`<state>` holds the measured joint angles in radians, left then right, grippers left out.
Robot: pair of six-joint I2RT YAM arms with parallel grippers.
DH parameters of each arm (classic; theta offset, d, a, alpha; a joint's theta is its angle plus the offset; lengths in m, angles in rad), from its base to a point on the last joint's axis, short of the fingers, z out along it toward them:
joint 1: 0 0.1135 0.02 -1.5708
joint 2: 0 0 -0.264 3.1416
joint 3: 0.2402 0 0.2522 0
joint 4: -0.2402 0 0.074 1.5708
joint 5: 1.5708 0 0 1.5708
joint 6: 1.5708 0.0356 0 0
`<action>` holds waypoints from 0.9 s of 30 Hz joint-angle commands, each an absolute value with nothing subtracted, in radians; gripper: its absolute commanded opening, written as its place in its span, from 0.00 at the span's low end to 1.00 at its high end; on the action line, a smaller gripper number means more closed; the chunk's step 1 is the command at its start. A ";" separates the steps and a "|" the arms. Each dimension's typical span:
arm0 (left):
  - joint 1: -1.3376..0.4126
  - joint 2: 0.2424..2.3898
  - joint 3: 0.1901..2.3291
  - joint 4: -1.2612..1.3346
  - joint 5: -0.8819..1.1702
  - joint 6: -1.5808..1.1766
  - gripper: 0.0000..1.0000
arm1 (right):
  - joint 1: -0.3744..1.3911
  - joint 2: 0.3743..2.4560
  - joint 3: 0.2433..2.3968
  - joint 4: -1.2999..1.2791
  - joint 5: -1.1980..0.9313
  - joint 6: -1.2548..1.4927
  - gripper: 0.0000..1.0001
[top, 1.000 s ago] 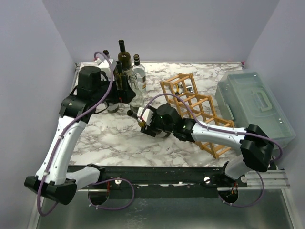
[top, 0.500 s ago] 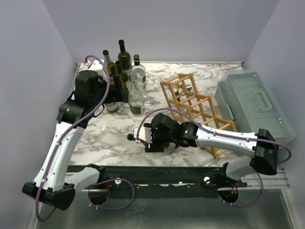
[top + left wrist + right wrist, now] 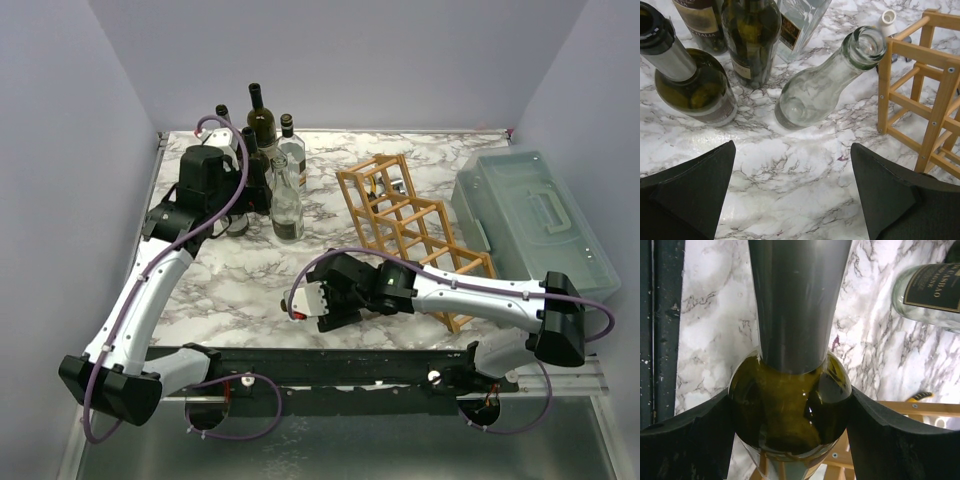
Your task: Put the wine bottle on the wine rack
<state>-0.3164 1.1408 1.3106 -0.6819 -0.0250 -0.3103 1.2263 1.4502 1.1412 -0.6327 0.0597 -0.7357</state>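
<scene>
1. Green glass bottle (image 3: pixel 790 410) is gripped in the right claw (image 3: pixel 318 298), over the bench (image 3: pixel 230 290) front, left of the rack (image 3: pixel 415 225).
2. Left claw (image 3: pixel 792 185) gapes wide, empty, above spare bottles (image 3: pixel 747 40).
3. Carrying step; next, probably aim the bottle at a rack cell.

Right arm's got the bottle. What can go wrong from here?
1. The right gripper clamps the wine bottle at its rounded glass shoulder; it may slip.
2. The wine rack is a thin-stick lattice close by; a bump may shift it.
3. The left gripper hangs open by the clear bottle and could tip it.
</scene>
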 commanded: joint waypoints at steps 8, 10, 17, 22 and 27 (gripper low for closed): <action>-0.322 1.183 1.235 -0.637 0.064 -0.295 0.99 | 1.252 1.462 1.178 -0.741 0.254 -0.816 0.00; -0.324 1.182 1.236 -0.636 0.076 -0.293 0.99 | 1.253 1.474 1.174 -0.760 0.283 -0.815 0.00; -0.330 1.179 1.233 -0.626 0.141 -0.300 0.99 | 1.253 1.467 1.141 -0.796 0.317 -0.827 0.00; -0.331 1.192 1.186 -0.584 0.348 -0.354 0.99 | 1.252 1.464 1.078 -0.779 0.369 -0.838 0.01; -0.330 1.167 1.093 -0.598 0.444 -0.387 0.88 | 1.253 1.457 1.011 -0.719 0.427 -0.841 0.01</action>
